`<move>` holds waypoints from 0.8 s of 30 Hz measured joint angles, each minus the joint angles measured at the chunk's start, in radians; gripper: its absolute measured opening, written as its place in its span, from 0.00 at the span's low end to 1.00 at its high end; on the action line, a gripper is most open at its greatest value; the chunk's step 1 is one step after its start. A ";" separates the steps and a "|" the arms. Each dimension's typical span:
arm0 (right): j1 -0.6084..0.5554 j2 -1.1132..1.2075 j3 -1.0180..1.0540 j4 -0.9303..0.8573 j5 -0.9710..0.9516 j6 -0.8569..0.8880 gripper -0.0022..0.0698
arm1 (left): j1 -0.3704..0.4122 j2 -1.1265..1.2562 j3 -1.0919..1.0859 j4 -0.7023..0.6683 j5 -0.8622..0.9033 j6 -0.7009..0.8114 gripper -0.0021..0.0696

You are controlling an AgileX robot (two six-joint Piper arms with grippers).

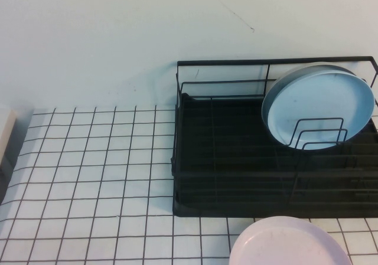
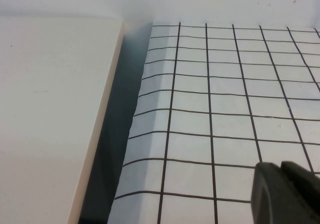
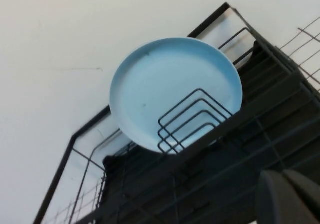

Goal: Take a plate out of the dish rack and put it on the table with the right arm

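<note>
Outside rack (image 1: 224,62): left tool (image 2: 286,194), right tool (image 3: 289,198)

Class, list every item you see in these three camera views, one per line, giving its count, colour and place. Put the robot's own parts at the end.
Table: one, white with a black grid, under everything.
Dish rack: one, black wire with a black tray base, on the table's right half.
Plate: one, light blue, standing on edge, tilted, in the rack's far right corner behind the wire dividers.
Pink plate: one, pale pink, on the table at the near edge, in front of the rack.
Board: one, cream, beside the table's left edge.
Left pincer: one, black, above the grid near the board.
Right pincer: one, black, near the rack, facing the blue plate, not touching it.
</note>
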 joint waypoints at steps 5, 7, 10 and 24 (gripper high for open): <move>0.000 0.015 -0.077 0.006 0.223 -0.259 0.03 | 0.000 0.000 0.000 0.000 0.000 0.000 0.02; 0.000 0.071 -0.198 -0.005 0.333 -0.398 0.03 | 0.000 0.000 0.000 0.000 0.000 0.000 0.02; 0.000 0.230 -0.416 -0.120 0.484 -0.549 0.03 | 0.000 0.000 0.000 0.000 0.000 0.000 0.02; 0.000 1.118 -1.088 -0.243 0.705 -1.282 0.68 | 0.000 0.000 0.000 0.000 0.000 0.000 0.02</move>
